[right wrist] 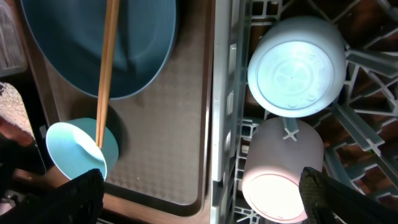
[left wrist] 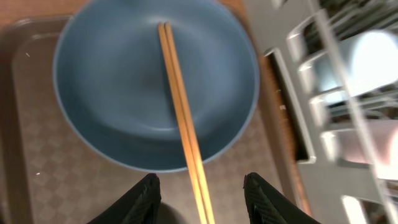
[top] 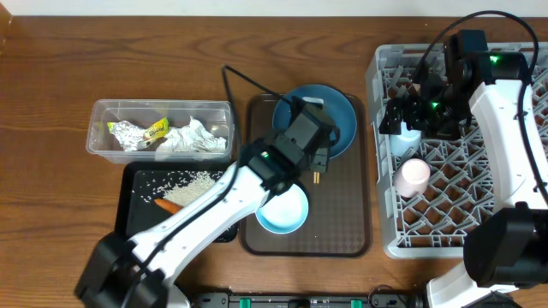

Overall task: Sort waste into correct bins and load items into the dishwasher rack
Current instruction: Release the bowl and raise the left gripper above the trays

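My left gripper (left wrist: 202,190) has its fingers apart. The wooden chopsticks (left wrist: 180,106) run out between them with a gap on either side, so I am straddling them, not clamping. They lie as a pair across the large blue plate (left wrist: 112,93). The plate fills the far end of the brown serving tray (left wrist: 31,180), almost to the tray's rim. Bare tray shows to my left, while on my right the grey rack wall (left wrist: 323,112) stands close beyond the tray edge.

My right gripper (right wrist: 205,183) is spread wide and empty above the rack's left edge. Below it the light blue cup sits base up, and just this side of it the pink cup (right wrist: 283,168) sits in a cell.

The light blue bowl (top: 282,210) sits empty on the tray's near end. The black tray (top: 137,184) holds the rice scraps (top: 180,180) and the carrot (top: 167,205). Behind it, the clear tub (top: 98,128) holds the tissues (top: 193,137) and the foil wrapper (top: 141,133).
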Robot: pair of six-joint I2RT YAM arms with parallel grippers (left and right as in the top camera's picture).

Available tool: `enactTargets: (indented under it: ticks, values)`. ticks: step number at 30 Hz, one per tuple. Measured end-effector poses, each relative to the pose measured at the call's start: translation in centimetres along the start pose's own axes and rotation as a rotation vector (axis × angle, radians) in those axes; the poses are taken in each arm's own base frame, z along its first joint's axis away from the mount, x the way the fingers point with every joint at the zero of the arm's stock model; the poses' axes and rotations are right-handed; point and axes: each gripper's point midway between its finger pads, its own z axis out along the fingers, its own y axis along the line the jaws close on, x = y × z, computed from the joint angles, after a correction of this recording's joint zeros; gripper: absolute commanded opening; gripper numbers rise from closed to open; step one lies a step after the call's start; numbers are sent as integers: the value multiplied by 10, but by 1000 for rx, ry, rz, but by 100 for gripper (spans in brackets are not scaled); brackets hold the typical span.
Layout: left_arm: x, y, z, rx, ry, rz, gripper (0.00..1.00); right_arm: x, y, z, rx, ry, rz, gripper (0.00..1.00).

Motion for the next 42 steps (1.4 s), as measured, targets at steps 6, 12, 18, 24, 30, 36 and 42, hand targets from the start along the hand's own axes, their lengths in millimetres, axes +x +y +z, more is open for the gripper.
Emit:
enactTargets:
  ticks: [6,12,18,24,30,36,42]
  values:
    - [12,15,34,-92,32,18,45,0,0,0,0,0,0,99]
    - [17,24,52,-144,37,27,40,0,0,0,0,0,0,99]
    - [26,28,65,-162,62,33,40,0,0,0,0,0,0,99]
    - [24,27,67,-159,52,32,40,0,0,0,0,0,0,99]
    - [22,27,67,-158,44,31,40,0,0,0,0,0,0,99]
    - [25,43,62,-218,64,32,40,0,0,0,0,0,0,99]
    - [-5,42,17,-194,-31,0,40,0,0,0,0,0,0,99]
